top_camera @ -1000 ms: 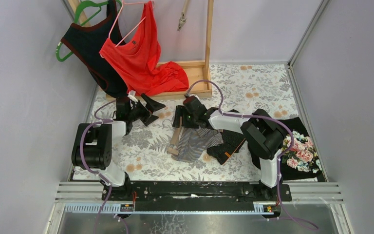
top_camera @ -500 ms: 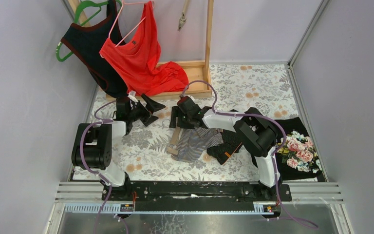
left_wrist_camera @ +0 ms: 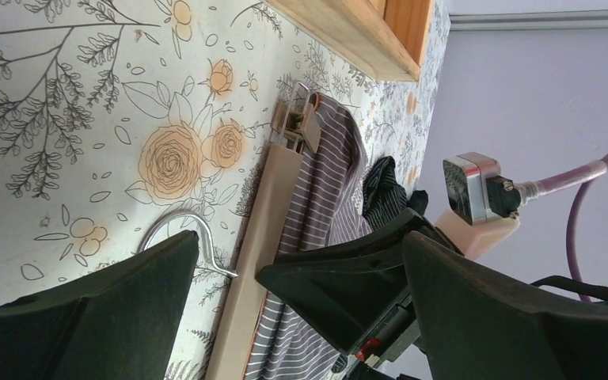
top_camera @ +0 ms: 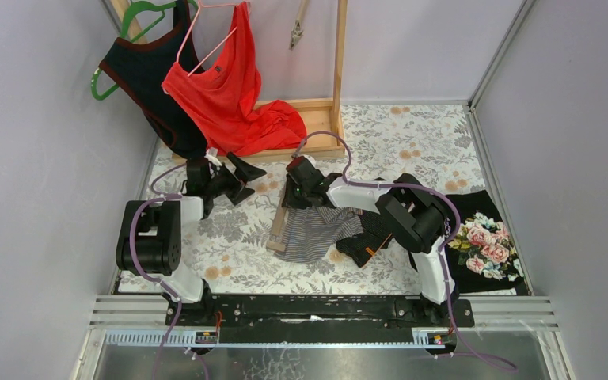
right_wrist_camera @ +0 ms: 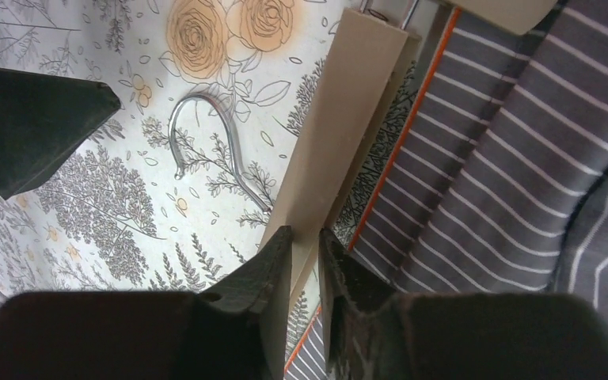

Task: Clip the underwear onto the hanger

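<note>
The hanger (top_camera: 279, 228) is a tan bar with a metal hook (right_wrist_camera: 206, 142), lying flat on the flowered table. Grey striped underwear (top_camera: 317, 229) lies against its right side. One hanger clip (left_wrist_camera: 299, 123) at the bar's end sits by the underwear's (left_wrist_camera: 324, 190) edge. My right gripper (top_camera: 291, 194) is down at the bar's middle. In the right wrist view the right gripper (right_wrist_camera: 306, 236) is shut on the tan bar (right_wrist_camera: 348, 119), beside the underwear (right_wrist_camera: 507, 158). My left gripper (top_camera: 233, 178) stands open just left of the hanger. The left wrist view shows the left gripper (left_wrist_camera: 301, 261) empty and facing the bar (left_wrist_camera: 265, 206).
A black garment (top_camera: 372, 237) lies right of the underwear, and a floral one (top_camera: 487, 241) lies at the table's right edge. A wooden rack (top_camera: 317, 119) stands at the back. A red top (top_camera: 229, 87) and a dark top (top_camera: 146, 71) hang from it.
My right gripper has shifted left over the hanger and shut on its tan bar. The hanger's near end has slid slightly left. The left arm has stayed put.
</note>
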